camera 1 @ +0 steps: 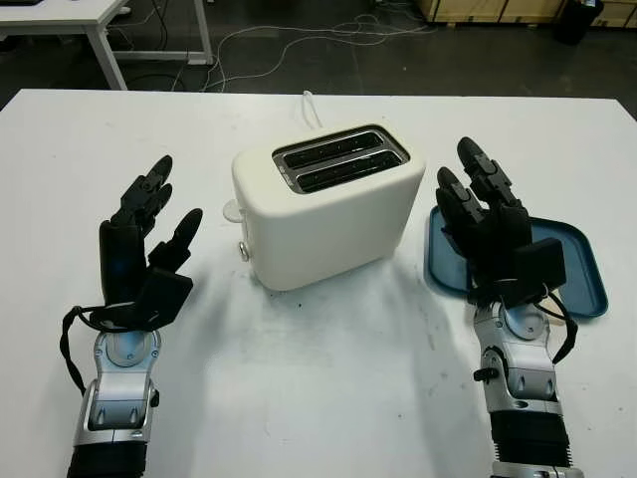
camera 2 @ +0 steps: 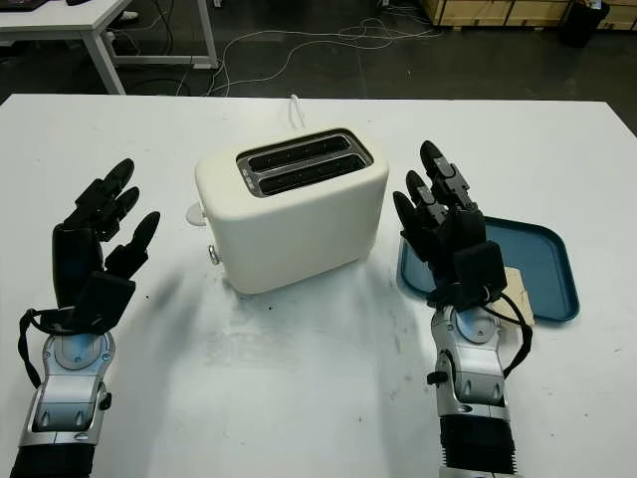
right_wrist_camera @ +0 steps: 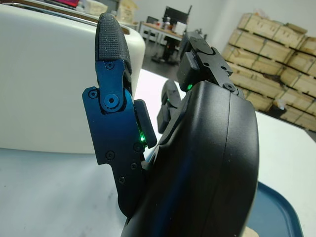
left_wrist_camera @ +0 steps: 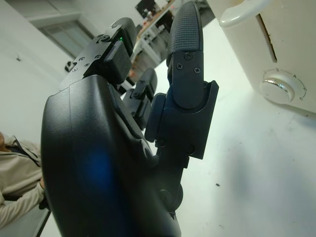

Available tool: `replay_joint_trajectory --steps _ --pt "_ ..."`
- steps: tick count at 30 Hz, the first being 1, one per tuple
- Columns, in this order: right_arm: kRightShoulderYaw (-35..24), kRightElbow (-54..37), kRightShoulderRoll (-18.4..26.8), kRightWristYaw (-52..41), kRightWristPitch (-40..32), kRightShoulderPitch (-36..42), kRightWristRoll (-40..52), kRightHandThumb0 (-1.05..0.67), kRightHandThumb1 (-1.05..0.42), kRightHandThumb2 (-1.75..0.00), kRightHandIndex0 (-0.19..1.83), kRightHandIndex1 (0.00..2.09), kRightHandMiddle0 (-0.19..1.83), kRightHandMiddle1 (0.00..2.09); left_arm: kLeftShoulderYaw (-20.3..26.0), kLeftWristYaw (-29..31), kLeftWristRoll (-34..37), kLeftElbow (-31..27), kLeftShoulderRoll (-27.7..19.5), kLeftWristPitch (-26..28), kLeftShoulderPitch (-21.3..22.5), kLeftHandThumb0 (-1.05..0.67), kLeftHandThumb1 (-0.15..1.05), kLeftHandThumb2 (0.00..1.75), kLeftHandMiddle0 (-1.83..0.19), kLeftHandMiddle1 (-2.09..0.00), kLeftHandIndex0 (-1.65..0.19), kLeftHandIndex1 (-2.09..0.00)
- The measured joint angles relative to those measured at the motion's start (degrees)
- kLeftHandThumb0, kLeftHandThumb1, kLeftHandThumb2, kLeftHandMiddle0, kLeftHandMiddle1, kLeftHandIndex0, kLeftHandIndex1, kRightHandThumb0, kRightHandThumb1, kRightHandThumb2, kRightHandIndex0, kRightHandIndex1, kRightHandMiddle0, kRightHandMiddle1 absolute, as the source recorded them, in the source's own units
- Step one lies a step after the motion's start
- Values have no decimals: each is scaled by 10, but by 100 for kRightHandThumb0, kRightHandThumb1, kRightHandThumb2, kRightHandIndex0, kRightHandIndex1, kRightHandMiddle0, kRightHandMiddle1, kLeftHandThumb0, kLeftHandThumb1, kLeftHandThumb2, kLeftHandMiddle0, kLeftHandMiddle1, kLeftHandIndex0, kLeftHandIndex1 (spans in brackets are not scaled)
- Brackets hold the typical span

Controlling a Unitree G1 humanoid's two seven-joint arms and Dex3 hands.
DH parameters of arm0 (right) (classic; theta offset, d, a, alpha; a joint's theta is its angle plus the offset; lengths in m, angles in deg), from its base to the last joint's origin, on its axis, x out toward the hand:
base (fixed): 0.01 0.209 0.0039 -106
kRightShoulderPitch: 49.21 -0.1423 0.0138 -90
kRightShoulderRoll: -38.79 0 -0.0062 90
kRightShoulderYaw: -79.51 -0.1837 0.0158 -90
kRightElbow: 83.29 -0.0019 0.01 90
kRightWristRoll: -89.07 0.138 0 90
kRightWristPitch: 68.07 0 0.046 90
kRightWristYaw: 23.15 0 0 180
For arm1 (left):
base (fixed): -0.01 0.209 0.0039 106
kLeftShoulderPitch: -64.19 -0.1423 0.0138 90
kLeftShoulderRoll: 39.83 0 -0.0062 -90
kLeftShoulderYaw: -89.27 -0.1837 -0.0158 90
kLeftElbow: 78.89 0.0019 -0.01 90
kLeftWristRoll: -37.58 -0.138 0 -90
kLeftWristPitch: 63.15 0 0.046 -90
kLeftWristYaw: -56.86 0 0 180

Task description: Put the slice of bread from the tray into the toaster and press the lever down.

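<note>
Two black robot hands are what we see raised over a white table [camera 1: 318, 398], one on each side of a cream toaster [camera 1: 328, 204] whose two slots are empty. Our left hand [camera 1: 144, 249] is released and holds nothing, well apart from the toaster's lever [left_wrist_camera: 242, 9]. Our right hand [camera 1: 493, 234], also released, hovers over a blue tray [camera 2: 542, 261], where the slice of bread [camera 2: 518, 294] lies partly hidden behind the wrist.

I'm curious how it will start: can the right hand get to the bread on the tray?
Probably yes. The open right hand hovers over the blue tray, and the bread lies partly hidden just beneath its wrist.
</note>
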Motion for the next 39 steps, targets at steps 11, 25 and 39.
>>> replay_joint_trajectory --steps 11,25,39 --pt "0 -2 2 -6 0 3 1 -67 -92 -25 28 0 29 0 0 1 0 0 0 0 0 -66 92 34 -59 0 -50 0" --pt "-39 -144 155 -17 103 179 -177 -63 -88 -1 38 2 36 1 1 3 0 1 -1 -1 3 -68 92 35 -60 0 -51 0" --pt "-30 -246 280 -20 92 265 -532 -73 -83 0 2 0 7 0 7 12 1 1 -5 -1 10 -67 92 35 -60 -2 -50 0"
